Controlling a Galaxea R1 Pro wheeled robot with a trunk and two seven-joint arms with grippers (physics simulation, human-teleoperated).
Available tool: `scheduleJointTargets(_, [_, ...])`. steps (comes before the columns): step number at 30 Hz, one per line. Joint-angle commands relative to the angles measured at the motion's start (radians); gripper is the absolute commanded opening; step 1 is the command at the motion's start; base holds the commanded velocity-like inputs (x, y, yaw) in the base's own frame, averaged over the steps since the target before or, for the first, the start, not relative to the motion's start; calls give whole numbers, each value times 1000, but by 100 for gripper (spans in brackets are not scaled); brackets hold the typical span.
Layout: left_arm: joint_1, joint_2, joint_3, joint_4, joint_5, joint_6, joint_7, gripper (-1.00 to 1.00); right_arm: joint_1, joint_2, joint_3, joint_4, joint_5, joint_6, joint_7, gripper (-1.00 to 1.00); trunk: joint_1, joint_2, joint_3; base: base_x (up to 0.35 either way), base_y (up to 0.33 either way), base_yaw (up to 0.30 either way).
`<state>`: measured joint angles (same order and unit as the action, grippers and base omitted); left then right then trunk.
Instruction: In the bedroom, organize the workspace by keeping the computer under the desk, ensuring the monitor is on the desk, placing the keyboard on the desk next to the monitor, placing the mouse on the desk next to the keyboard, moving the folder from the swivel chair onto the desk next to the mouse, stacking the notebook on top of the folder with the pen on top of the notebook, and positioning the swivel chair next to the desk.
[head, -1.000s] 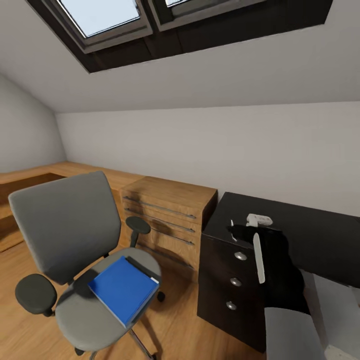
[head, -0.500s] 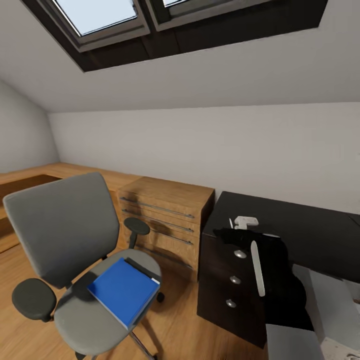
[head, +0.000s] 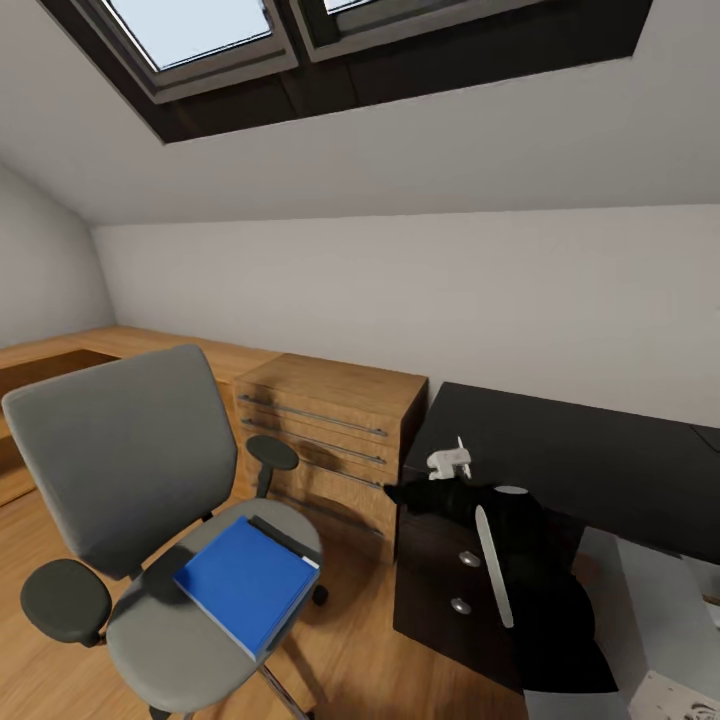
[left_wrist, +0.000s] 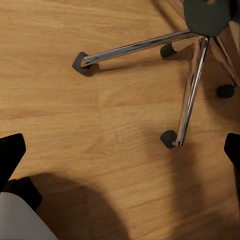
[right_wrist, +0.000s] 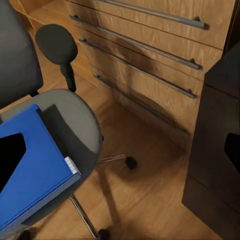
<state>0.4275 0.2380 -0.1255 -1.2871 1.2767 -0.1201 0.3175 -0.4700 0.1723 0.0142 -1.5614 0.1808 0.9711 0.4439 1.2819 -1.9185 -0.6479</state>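
Note:
The swivel chair with grey seat and back stands at the left on the wood floor. The bright-blue folder lies flat on its seat. The black desk with a drawer stack fills the right. My right gripper hovers open in front of the desk's left corner, between desk and chair. In the right wrist view it looks down on the folder and the seat. My left gripper is open above the floor by the chair's chrome base. The computer sits low beside the desk. Monitor, keyboard, mouse, notebook and pen are out of view.
A light-wood drawer unit stands against the wall between chair and desk, with a low wood shelf running to the left. A sloped ceiling with skylights hangs overhead. Bare floor lies between the chair and the black drawers.
My right arm has swung left and slightly down, from over the desk corner towards the chair. The head view has shifted a little.

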Motion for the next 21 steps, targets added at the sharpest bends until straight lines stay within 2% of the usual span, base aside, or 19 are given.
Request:
scheduleJointTargets(1, [1,2,-4,-4,9,-9,4,100,4,1,15,-1,12,3,11,100,0,0,-1,0,1,-1])
scheduleJointTargets(4, [1,1,-4,-6,8,-9,4,100,17,1,50,-2,13,2,14,100,0,0,-1,0,0,-12])
scheduleJointTargets(5, [2,1,-5,-3,6,-9,4,100,25,1,82,-2,14,1,15,100,0,0,-1,-73,0,-152])
scheduleJointTargets(16, [2,0,-8,-14,7,-9,3,100,32,1,113,3,16,-1,16,100,0,0,-1,-197,0,-138])
scheduleJointTargets(17, [2,2,-9,-51,7,-6,4,100,35,1,151,10,18,-5,15,100,0,0,0,-50,0,-129])
scheduleJointTargets(21, [1,5,-8,-131,7,3,27,100,40,1,196,15,19,-7,13,100,0,0,1,-25,0,-89])
